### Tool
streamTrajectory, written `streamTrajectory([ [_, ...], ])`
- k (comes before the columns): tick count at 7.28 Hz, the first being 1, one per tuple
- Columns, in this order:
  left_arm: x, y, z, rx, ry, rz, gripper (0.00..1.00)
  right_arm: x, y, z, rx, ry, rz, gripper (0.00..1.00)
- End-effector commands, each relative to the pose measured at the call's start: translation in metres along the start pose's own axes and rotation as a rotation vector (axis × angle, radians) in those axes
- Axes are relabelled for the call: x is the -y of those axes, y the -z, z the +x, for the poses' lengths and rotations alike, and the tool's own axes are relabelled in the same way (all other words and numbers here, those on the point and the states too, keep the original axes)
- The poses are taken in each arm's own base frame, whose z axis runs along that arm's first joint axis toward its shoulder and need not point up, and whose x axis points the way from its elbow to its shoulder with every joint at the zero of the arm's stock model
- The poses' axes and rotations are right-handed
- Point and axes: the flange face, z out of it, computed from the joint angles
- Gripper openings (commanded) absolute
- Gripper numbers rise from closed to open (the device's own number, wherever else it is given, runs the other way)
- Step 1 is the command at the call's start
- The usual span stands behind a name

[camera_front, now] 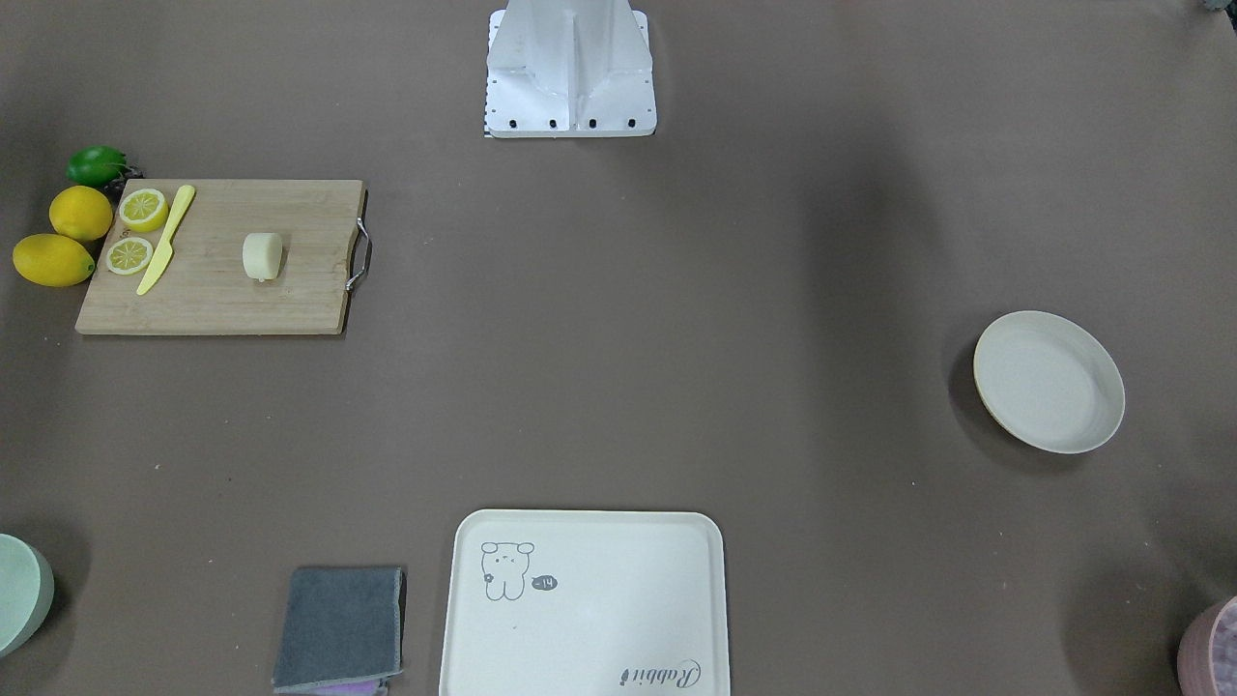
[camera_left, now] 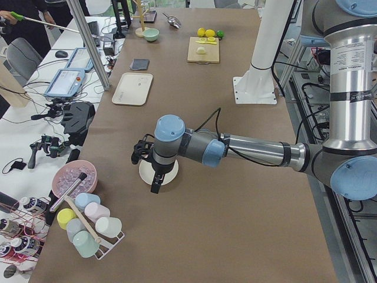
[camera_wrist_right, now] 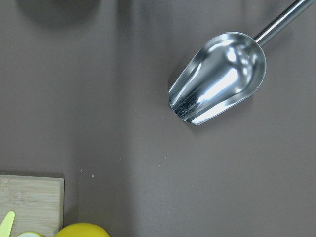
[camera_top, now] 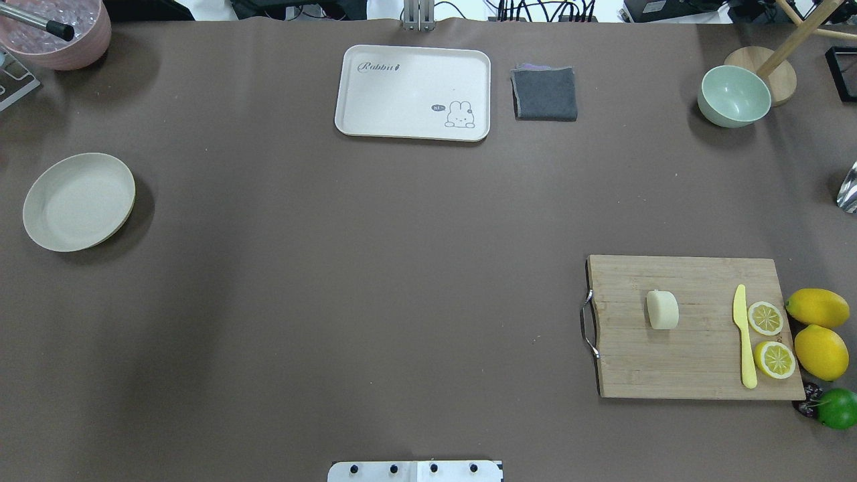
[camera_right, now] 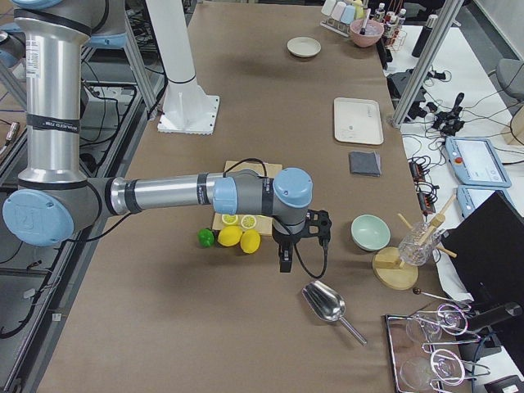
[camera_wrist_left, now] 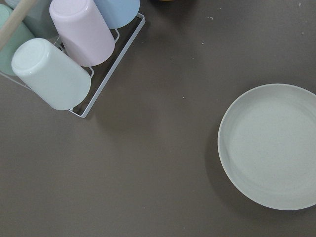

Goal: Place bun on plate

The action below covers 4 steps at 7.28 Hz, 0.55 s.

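Note:
The bun (camera_top: 662, 310), a pale cream lump, lies on the wooden cutting board (camera_top: 696, 365) at the table's right side, also seen as bun (camera_front: 262, 256). The off-white plate (camera_top: 78, 201) sits far off at the left side, and the left wrist view shows the plate (camera_wrist_left: 271, 145) from above. My left gripper (camera_left: 156, 187) hangs over the plate's near edge, seen only from the side, so I cannot tell its state. My right gripper (camera_right: 284, 264) hangs beside the lemons, past the board's end. I cannot tell whether it is open or shut.
Lemon slices (camera_top: 765, 318), a yellow knife (camera_top: 743, 341), whole lemons (camera_top: 820, 351) and a lime (camera_top: 837, 407) crowd the board's outer end. A rabbit tray (camera_top: 413, 92), grey cloth (camera_top: 544, 93), green bowl (camera_top: 734, 96), metal scoop (camera_wrist_right: 217, 79), cup rack (camera_wrist_left: 74, 59) and pink bowl (camera_top: 57, 30) line the edges.

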Motion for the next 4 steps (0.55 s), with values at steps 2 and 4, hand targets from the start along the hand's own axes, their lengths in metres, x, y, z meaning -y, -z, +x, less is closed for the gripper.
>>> streamTrajectory([
  [2,-0.0017,-0.0008,-0.0022,0.0,0.007,-0.005,0.98,0.0022,0.0025,-0.0026,0.003,0.004,0.005,1.0],
  [4,-0.0039,-0.0032,-0.0045,0.002,0.011,-0.01,0.98,0.0023,0.0025,-0.0026,0.003,0.005,0.005,1.0],
])
